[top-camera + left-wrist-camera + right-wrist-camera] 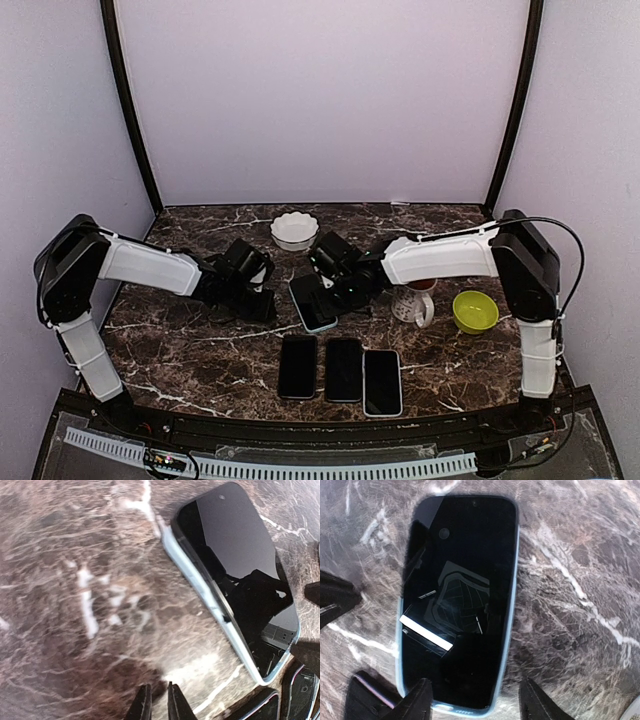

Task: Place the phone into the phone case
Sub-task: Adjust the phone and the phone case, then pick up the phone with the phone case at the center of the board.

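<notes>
While both reach low toward centre | left gripper (pixel 159 696) nearly closed, empty | right gripper (pixel 475 692) spread wide over phone (pixel 462 595)

phone (pixel 312 303) lies on the marble table (pixel 200 350) between left arm (pixel 150 266) and right arm (pixel 440 255); three phones (pixel 343 368) nearer.

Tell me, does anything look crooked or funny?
The black phone in the pale blue case lies slanted, unlike the three dark phones lined up straight in front. One long edge seems raised above the case rim.
</notes>
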Robot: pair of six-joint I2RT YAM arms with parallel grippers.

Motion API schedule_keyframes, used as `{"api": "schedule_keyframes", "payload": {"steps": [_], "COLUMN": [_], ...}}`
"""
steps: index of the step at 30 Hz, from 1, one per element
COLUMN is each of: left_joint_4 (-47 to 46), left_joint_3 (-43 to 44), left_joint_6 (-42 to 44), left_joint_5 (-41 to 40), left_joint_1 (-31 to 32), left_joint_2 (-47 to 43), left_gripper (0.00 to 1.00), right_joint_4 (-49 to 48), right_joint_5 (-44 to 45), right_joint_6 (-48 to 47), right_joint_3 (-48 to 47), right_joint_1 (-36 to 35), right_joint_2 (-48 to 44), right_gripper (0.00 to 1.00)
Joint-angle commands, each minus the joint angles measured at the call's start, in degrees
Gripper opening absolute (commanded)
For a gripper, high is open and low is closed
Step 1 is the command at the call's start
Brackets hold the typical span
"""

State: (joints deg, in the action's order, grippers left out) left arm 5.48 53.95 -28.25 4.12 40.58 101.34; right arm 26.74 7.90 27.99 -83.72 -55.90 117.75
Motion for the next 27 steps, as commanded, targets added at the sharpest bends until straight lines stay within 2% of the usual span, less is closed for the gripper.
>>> {"api": "schedule_keyframes", "payload": {"steps": [1,2,5,8,18,22,27], "left_joint_4": [2.6,2.6,2.6,2.7,2.3,2.2,2.7], "left_joint_3": [-1.1,-1.1,-1.1,-0.9,-1.2,-1.1,-0.8], "left_joint_6": [1.3,1.4,1.6,1.7,1.7,1.9,2.4], "left_joint_5": [-1.0,-1.1,-1.1,-0.9,-0.3,-0.5,-1.1], "left_joint_1": [-0.7,-0.7,-0.9,-0.9,-1.1,-1.1,-1.1], "left_joint_2": [-3.2,-3.3,-3.3,-3.3,-2.5,-2.2,-2.2], "left_gripper": [0.11,0.11,0.12,0.12,0.12,0.12,0.12], "right_joint_4": [3.2,2.7,0.8,0.6,3.4,5.9,8.5], "right_joint_5": [1.8,2.0,1.2,0.3,3.6,9.0,10.8], "right_joint_6": [0.2,0.6,1.8,2.1,2.1,1.5,0.7], "right_joint_3": [-3.6,-3.6,-3.8,-5.3,-9.1,-10.7,-13.1], "right_joint_1": [-1.8,-1.9,-2.0,-2.0,-3.3,-4.3,-5.2], "right_joint_2": [-0.2,0.0,1.4,3.6,9.2,10.9,13.6], "right_gripper": [0.74,0.81,0.93,0.99,0.98,0.88,0.89]}}
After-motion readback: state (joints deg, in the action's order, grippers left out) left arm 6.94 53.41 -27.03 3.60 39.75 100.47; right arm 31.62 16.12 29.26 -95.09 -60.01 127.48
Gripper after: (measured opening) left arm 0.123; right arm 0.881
